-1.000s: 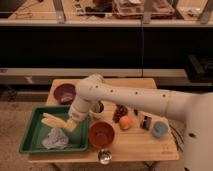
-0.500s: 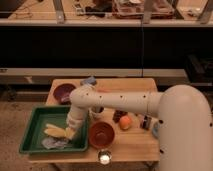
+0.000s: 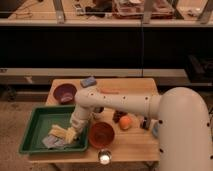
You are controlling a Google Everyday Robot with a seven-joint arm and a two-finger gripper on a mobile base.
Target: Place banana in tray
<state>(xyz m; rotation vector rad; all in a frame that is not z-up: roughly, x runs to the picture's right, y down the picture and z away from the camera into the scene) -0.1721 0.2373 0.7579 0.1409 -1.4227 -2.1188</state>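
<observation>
Now that the white arm has dropped lower than it was a moment ago, its gripper [image 3: 71, 134] sits down inside the near right corner of the large green rectangular plastic tray [image 3: 35, 131], having carried the pale yellow, slim banana [image 3: 61, 132] down to a crumpled grey cloth [image 3: 52, 143]. Whether the gripper has let go yet I cannot tell. The banana's long axis runs roughly left to right, tilted a little, one end under the wrist and the other pointing left toward the tray's middle. A round orange bowl [image 3: 101, 134] stands just right of the tray.
</observation>
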